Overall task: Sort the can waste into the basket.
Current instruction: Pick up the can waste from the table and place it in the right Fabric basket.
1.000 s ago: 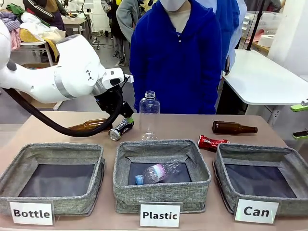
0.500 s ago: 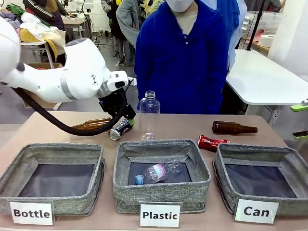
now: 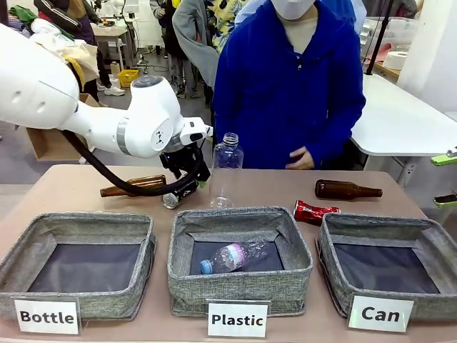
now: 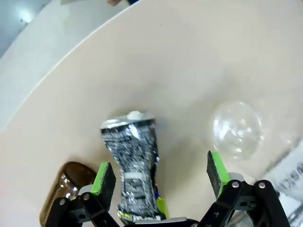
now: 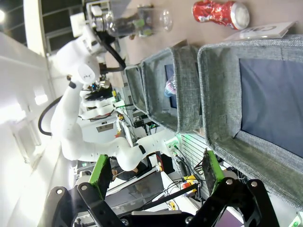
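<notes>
Green pads (image 4: 105, 177) of the left gripper (image 4: 161, 176) stand wide apart with the black can (image 4: 131, 163) lying lengthwise between them. It is closer to one pad than the other and, as far as the wrist view tells, not yet pinched. That spread looks chosen to clear the can's dented body on both sides before closing across its narrow width. Just outside one finger lies a brown glass bottle (image 4: 64, 191), and outside the other stands a clear plastic bottle (image 4: 236, 130), seen from above as a pale ring. The fingers sit in the gap between the two, so a slight drift could knock the upright bottle over. From the front, the left gripper hangs low over the black can near the far edge of the desk (image 3: 264, 187), left of the middle. The red can (image 3: 310, 211) lies on its side right of the middle, just beyond the far left corner of the Can basket (image 3: 428, 304). That basket sits at the desk's near right corner with its dark bottom bare, handy for a short drop. The right gripper (image 5: 157, 172) is likewise spread wide and holds nothing, looking along the row of baskets from beside the Can basket's wall. I judge the step in hand to be closing on the black can, then carrying it across the desk to that basket
</notes>
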You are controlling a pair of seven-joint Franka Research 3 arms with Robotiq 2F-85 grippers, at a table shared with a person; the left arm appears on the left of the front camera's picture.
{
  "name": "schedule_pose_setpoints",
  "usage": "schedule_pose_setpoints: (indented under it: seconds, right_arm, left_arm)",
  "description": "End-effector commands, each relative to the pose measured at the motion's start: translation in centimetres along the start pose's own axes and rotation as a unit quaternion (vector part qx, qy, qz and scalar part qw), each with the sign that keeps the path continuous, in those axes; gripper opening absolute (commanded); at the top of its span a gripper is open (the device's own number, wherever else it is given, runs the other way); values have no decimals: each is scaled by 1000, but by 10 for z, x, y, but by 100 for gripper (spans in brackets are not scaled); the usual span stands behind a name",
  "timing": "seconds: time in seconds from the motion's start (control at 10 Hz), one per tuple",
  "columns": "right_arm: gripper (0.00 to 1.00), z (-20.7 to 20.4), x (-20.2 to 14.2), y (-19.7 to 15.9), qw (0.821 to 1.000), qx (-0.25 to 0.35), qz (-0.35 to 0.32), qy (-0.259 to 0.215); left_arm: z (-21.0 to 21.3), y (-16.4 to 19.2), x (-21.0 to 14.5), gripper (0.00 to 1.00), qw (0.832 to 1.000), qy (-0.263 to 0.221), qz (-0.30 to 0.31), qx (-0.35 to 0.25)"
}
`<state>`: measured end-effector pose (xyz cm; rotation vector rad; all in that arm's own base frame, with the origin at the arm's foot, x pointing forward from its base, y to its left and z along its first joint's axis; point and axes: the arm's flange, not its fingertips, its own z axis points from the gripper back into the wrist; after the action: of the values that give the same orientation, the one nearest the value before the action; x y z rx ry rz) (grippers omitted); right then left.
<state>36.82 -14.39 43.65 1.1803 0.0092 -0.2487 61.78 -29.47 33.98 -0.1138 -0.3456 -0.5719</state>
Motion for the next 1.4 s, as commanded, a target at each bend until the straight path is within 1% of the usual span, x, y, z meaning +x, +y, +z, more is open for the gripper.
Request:
schedule_pose_setpoints:
  seconds: [0.0,0.3,0.6,0.7,0.8,0.9,1.0,1.1,1.2,1.3]
  right_arm:
    - [100,-1,0,2,1000,12,9,-4]
    - [100,-1,0,2,1000,12,9,-4]
    - [100,-1,0,2,1000,12,9,-4]
    - [100,-1,0,2,1000,12,9,-4]
    - [100,-1,0,2,1000,12,9,-4]
    - [100,-1,0,2,1000,12,9,-4]
    - [100,-1,0,2,1000,12,9,-4]
    - [100,-1,0,2,1000,12,9,-4]
    - [100,-1,0,2,1000,12,9,-4]
    - [100,-1,0,2,1000,12,9,-4]
  left_arm:
    - [-11,2,15,100,999,15,11,28]
    - [-19,9,13,100,999,48,1,17]
    - [-27,12,14,100,998,59,3,11]
    - [-29,12,15,40,997,68,2,24]
    - [-28,11,16,40,997,68,0,27]
    - [-27,12,15,0,997,71,5,35]
    - [-27,13,15,38,997,68,8,35]
    - [-26,14,14,0,997,66,12,39]
    - [-21,17,11,0,997,60,16,44]
    - [-6,24,9,0,998,43,24,49]
